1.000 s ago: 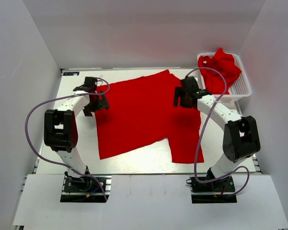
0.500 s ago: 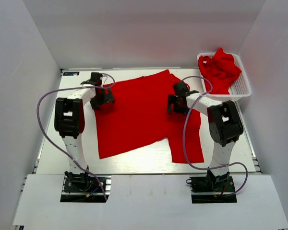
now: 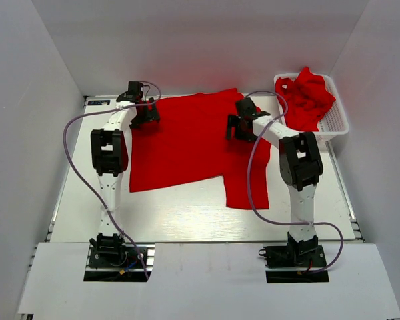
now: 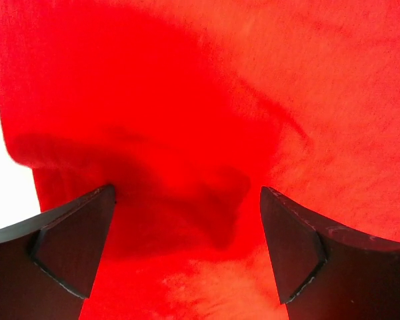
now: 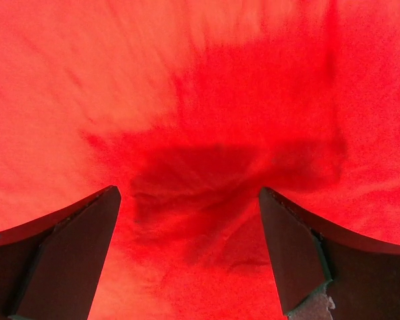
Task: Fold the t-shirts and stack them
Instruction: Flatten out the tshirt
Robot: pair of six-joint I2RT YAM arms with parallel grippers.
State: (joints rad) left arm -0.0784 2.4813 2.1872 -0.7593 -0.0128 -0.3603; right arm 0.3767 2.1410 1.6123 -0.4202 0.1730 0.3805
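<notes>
A bright red t-shirt (image 3: 187, 147) lies spread flat on the white table, its far edge near the back wall. My left gripper (image 3: 145, 117) is down on its far left part. In the left wrist view the red cloth (image 4: 207, 100) fills the frame and the gripper (image 4: 187, 257) is open, jaws wide apart over it. My right gripper (image 3: 239, 128) is down on the shirt's far right part. In the right wrist view it (image 5: 187, 260) is open too, with wrinkled cloth (image 5: 207, 173) between the fingers. More crumpled red t-shirts (image 3: 308, 93) sit in a basket.
The white mesh basket (image 3: 338, 124) stands at the back right corner, just right of my right arm. Grey walls close in the table on the left, back and right. Bare white table (image 3: 173, 217) lies in front of the shirt.
Both arms have stretched toward the far edge, and the shirt has slid away from me with them. Its near hem now lies farther from the front edge.
</notes>
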